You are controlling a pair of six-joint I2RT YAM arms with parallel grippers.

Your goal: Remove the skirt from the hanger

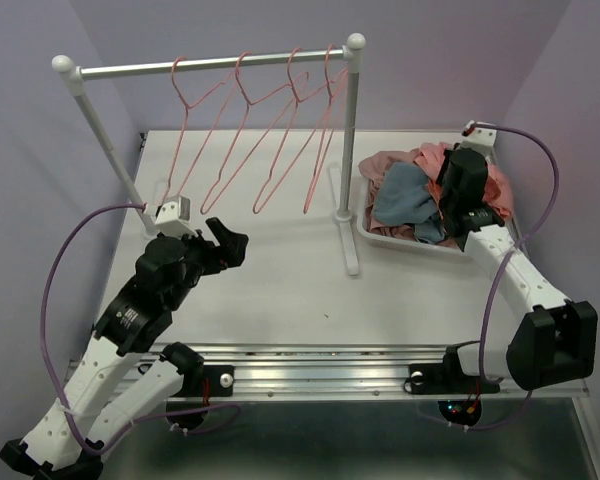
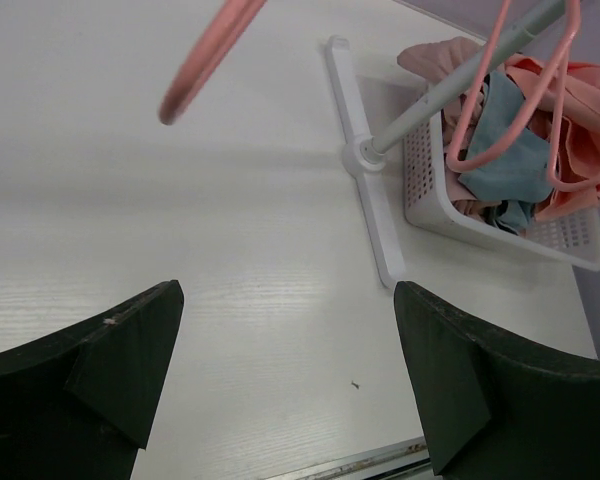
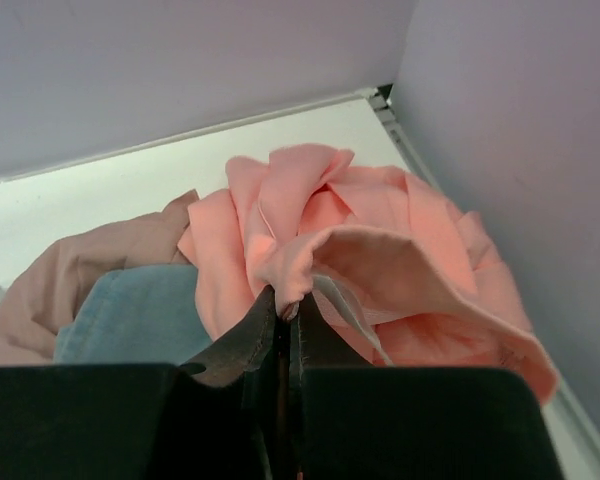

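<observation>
Pinching a fold of the salmon skirt point(image 3: 380, 230), already off the hangers point(image 2: 195, 72) and heaped in the white basket point(image 2: 570, 238), our right gripper point(image 3: 285, 318) should, we judge, open before lifting so no cloth drags out, while our left gripper point(image 2: 285, 300) hangs wide open left of the basket.

Pale lavender walls point(image 1: 460, 50) close me in at the back and on both sides; the right wrist view shows two of them meeting at a corner. I work over a white counter point(image 1: 280, 290) with a faint wood grain, evenly lit, with soft shadows. A white clothes rack point(image 1: 351, 150) with a grey crossbar point(image 1: 140, 68) stands on it toward the back. A metal rail point(image 1: 320, 372) runs along the near edge.
</observation>
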